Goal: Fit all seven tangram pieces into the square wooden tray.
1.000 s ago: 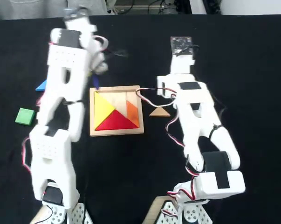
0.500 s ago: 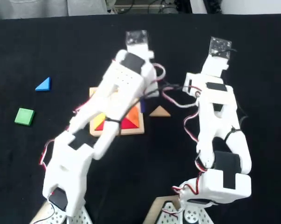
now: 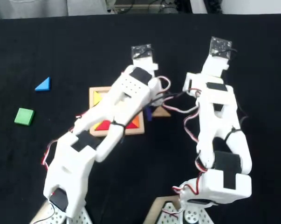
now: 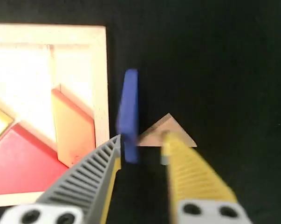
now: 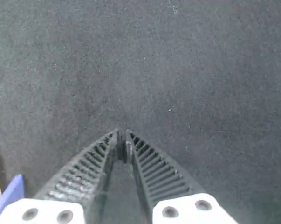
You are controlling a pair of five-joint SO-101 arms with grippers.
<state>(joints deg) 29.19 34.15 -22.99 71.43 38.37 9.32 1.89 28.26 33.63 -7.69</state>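
High view: found blue piece [image 3: 148, 113] just outside wooden tray [image 3: 91, 93], beside tan triangle [image 3: 162, 112] on black surface [image 3: 252, 70].
Left wrist view: noted left gripper [image 4: 141, 139] jaws apart, blue piece standing on edge against the grey jaw, clear of the yellow one.
Right wrist view: recorded right gripper [image 5: 121, 140] jaws pressed together above the surface.

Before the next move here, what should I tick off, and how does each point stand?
1. Dark blue piece inside the wooden tray: not ok, it stands on edge outside the rim.
2. Left gripper clamped on it: not ok, jaws apart.
3. Tan triangle clear of that piece: cannot tell.
4. Right gripper out of the way: ok, shut over bare cloth.
5. All seven pieces in: not ok, green square lies loose.
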